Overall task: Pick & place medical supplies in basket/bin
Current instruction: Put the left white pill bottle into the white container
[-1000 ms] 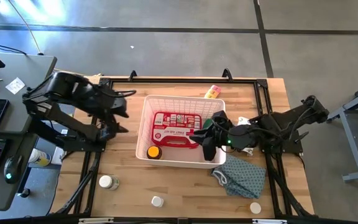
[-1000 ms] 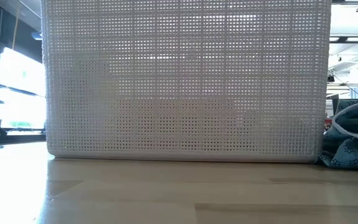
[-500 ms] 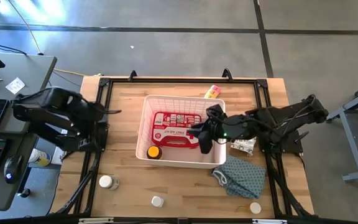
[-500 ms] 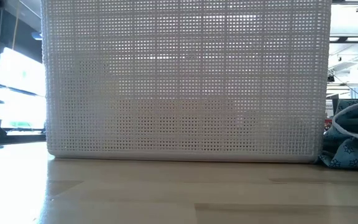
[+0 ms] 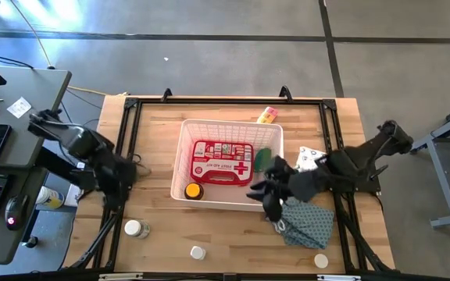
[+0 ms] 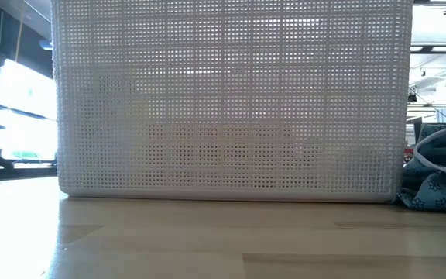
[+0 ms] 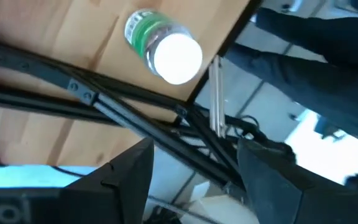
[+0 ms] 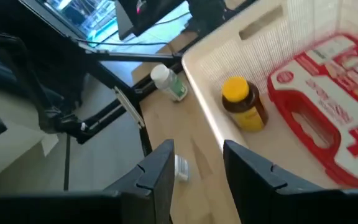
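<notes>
white lattice basket [image 5: 184, 156], red first-aid case [image 5: 222, 161]

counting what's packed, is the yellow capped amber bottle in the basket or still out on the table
In. The amber bottle stands upright inside the white basket, in a corner beside the red first-aid case.

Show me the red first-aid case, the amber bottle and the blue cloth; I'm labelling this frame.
red first-aid case [image 5: 222, 160], high view, on its white label.
amber bottle [image 8: 244, 104], right wrist view, on its brown body below the yellow cap.
blue cloth [image 5: 307, 221], high view, on its patterned middle.
</notes>
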